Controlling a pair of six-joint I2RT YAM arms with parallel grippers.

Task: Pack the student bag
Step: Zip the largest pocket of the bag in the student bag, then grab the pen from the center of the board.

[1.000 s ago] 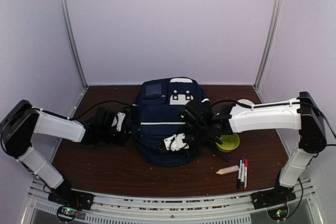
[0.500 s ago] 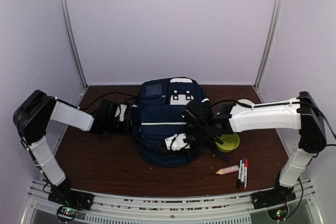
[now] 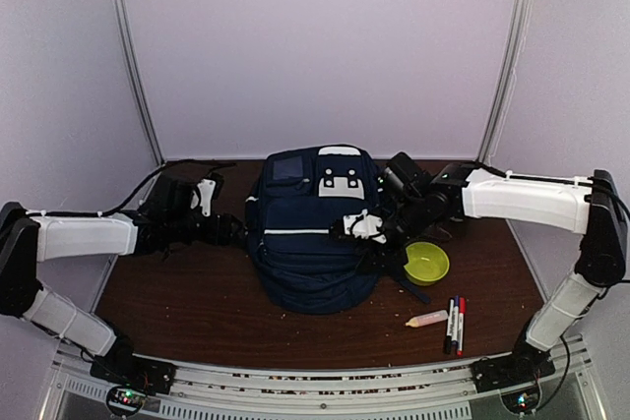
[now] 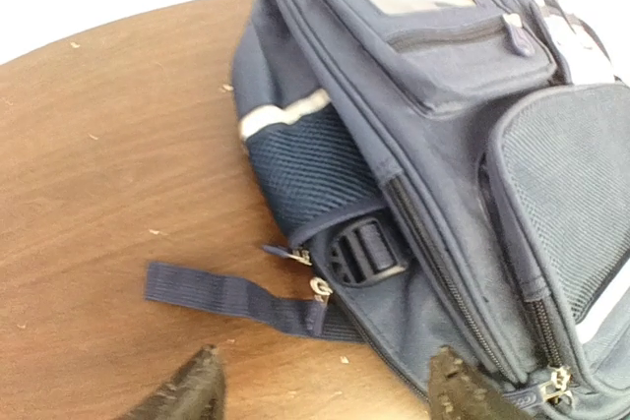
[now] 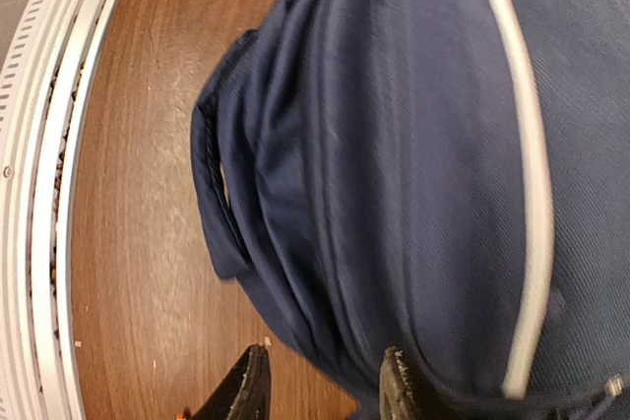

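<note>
The student bag [image 3: 310, 233], a large navy backpack with a thin white stripe, lies in the middle of the brown table [image 3: 197, 302]. My left gripper [image 3: 231, 230] hovers just off the bag's left side. In the left wrist view that gripper [image 4: 325, 390] is open, with nothing between its fingers. A loose strap [image 4: 212, 292] and a black buckle [image 4: 364, 248] lie just ahead of it. My right gripper [image 3: 345, 230] is over the bag's right half. In the right wrist view it [image 5: 325, 386] stands open above the bag's [image 5: 423, 164] edge, gripping nothing.
A green bowl [image 3: 426, 263] sits right of the bag. Markers [image 3: 455, 324] and a small cream bottle [image 3: 428, 319] lie near the front right edge. White walls and corner posts close in the back and both sides.
Both grippers have opened. The left one let go at the bag's left side and drew back. The right one left the bag's front and rose toward the back right.
</note>
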